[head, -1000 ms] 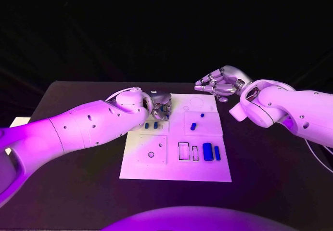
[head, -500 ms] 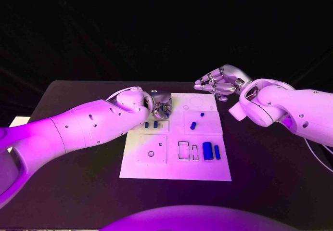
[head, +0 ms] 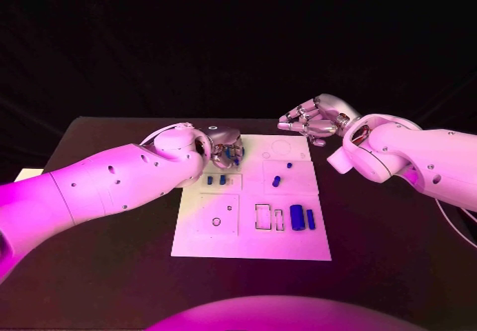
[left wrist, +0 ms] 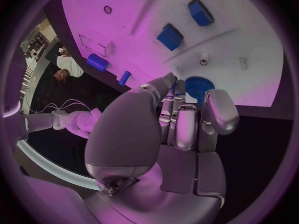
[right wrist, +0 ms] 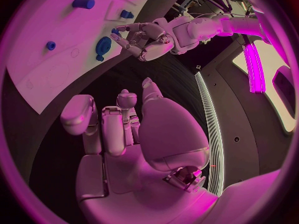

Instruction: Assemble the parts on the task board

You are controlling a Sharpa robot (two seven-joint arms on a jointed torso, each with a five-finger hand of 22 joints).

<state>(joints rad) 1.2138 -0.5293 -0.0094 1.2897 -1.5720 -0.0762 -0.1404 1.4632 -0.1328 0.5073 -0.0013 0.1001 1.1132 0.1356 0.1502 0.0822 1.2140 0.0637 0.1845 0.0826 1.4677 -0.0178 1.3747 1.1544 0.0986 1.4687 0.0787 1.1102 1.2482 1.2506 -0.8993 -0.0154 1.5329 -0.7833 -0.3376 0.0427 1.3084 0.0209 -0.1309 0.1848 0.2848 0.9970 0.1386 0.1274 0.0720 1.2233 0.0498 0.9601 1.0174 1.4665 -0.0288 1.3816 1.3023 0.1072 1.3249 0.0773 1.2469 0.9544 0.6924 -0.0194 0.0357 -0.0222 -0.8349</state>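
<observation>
The white task board (head: 199, 241) lies in the middle of the table. My left hand (head: 224, 147) hovers over its far left corner and pinches a small blue part between its fingertips, beside a round, toothed blue part (left wrist: 199, 87) on the board; the same part (right wrist: 102, 47) appears in the right wrist view beside my left hand (right wrist: 146, 37). My right hand (head: 313, 118) hangs past the board's far right corner, fingers loosely bent with nothing in them. Two small blue parts (head: 216, 180) stand near the left hand, and two more (head: 277, 181) lie in the right middle square.
Two longer blue parts (head: 302, 217) lie at the board's near right, beside empty rectangular slots (head: 265, 215). A small ring (head: 217, 221) marks the near left square. Bare black table (head: 398, 262) surrounds the board.
My left hand has shifted slightly up and to the left, carrying a small blue part. The right hand has stayed put.
</observation>
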